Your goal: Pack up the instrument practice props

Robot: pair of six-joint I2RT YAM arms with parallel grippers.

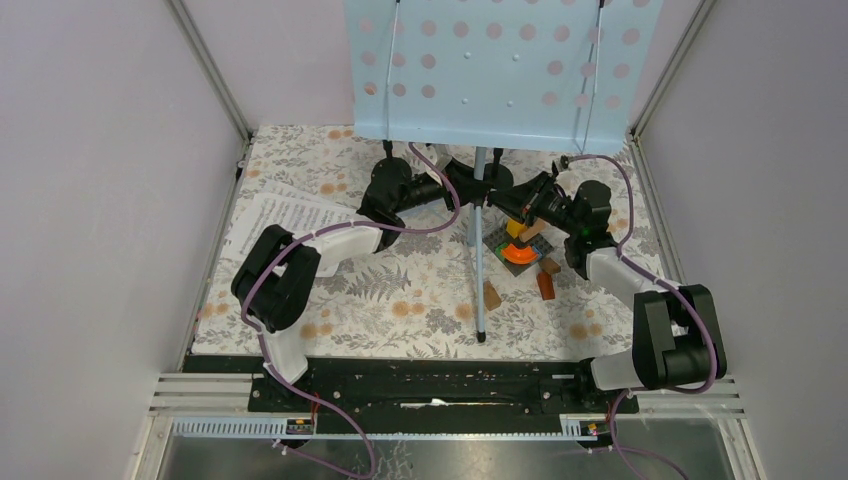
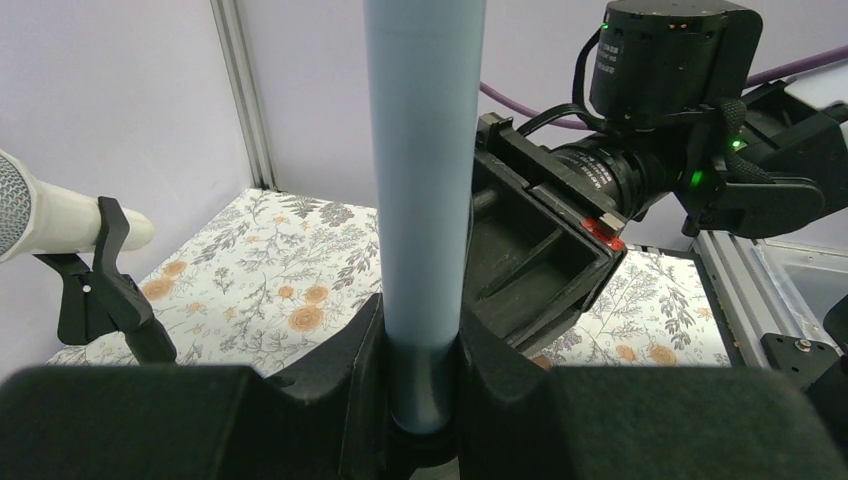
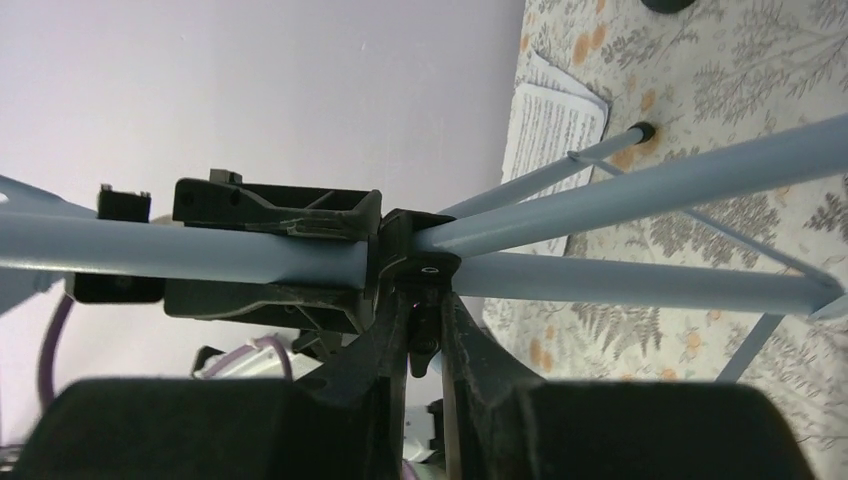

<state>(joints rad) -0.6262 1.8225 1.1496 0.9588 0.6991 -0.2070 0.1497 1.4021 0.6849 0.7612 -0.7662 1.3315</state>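
Observation:
The light-blue perforated music rack (image 1: 490,70) stands at the back of the floral mat on its tripod legs (image 1: 478,290). My left gripper (image 1: 450,190) is shut on the rack's light-blue pole (image 2: 425,180), which stands upright between its fingers (image 2: 340,370). From the other side, my right gripper (image 1: 520,200) is closed on a small black knob (image 3: 425,335) under the black tripod hub (image 3: 420,255). White sheet-music pages (image 1: 285,215) lie on the mat at the left. A white microphone (image 2: 70,215) rests in a black holder (image 2: 100,290).
Colourful toy blocks (image 1: 518,250) sit right of the tripod, under my right wrist. Small brown wooden blocks (image 1: 545,285) lie in front of them. Pale walls close in both sides, with a metal rail (image 1: 450,390) at the near edge.

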